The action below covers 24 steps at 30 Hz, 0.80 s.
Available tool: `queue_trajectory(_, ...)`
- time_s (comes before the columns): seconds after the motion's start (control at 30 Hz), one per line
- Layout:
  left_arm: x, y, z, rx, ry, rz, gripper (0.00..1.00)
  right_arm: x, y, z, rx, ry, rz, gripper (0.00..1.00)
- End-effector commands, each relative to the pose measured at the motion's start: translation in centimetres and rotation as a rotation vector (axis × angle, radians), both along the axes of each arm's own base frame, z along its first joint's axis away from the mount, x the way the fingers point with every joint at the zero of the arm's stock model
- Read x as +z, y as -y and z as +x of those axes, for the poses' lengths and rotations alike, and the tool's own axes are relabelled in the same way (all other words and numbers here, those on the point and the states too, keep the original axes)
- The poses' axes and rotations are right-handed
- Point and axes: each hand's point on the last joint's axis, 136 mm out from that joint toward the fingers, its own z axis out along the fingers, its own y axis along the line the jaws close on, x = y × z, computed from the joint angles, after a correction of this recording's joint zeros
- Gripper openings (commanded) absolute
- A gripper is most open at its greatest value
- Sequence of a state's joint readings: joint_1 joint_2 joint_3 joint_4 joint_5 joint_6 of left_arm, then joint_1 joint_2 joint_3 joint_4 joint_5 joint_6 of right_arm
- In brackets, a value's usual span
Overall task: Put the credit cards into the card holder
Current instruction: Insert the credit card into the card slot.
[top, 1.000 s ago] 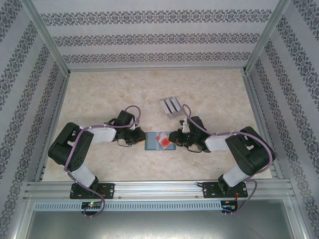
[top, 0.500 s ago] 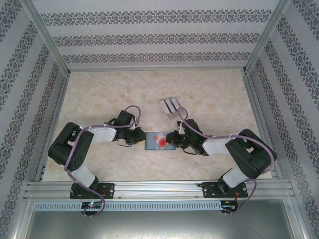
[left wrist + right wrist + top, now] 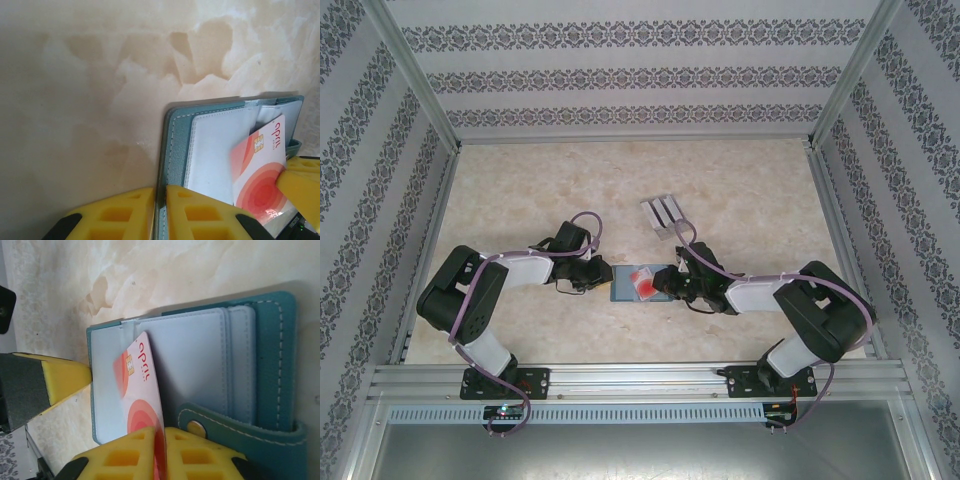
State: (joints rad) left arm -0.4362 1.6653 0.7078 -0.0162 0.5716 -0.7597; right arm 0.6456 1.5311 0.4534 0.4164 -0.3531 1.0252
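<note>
**Two claws meet at one open card holder**

On the left, the left gripper (image 3: 160, 202) is pressed together on the left edge of the card holder (image 3: 215, 150). The holder lies open on the table (image 3: 520, 180) between both arms, with its grey inside up. In the middle, an orange-red credit card (image 3: 142, 390) leans over the grey pockets; I cannot tell if its end is inside one. On the right, the right gripper (image 3: 160, 442) is clamped on this card, just beside the holder's snap strap (image 3: 240, 432).
</note>
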Motion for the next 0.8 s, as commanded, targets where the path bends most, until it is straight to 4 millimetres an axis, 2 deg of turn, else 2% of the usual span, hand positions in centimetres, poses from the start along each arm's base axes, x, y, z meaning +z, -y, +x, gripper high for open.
queue_trajectory(0.0, -3.0, -0.6, 0.0, 0.010, -0.017, 0.079, 0.18, 0.1, 0.7, 0.3, -0.072, 0.015, -0.023, 0.06)
queue_trajectory(0.13, -2.9, -0.3, 0.0, 0.009, -0.019, 0.059, 0.18, 0.4, 1.0, 0.7, -0.139, 0.052, -0.030, 0.03)
queue_trajectory(0.27, -3.2, -0.5, -0.1, 0.008, -0.025, 0.070, 0.18, 0.6, 0.3, 0.8, -0.154, 0.064, -0.025, 0.02)
queue_trajectory(0.47, -3.1, -0.3, -0.1, 0.009, -0.027, 0.059, 0.18, -0.2, -0.7, 0.6, -0.174, 0.054, -0.017, 0.02)
queue_trajectory(0.77, -3.2, -0.2, -0.1, 0.012, -0.027, 0.051, 0.18, -1.4, -1.5, -0.4, -0.127, 0.026, -0.030, 0.15)
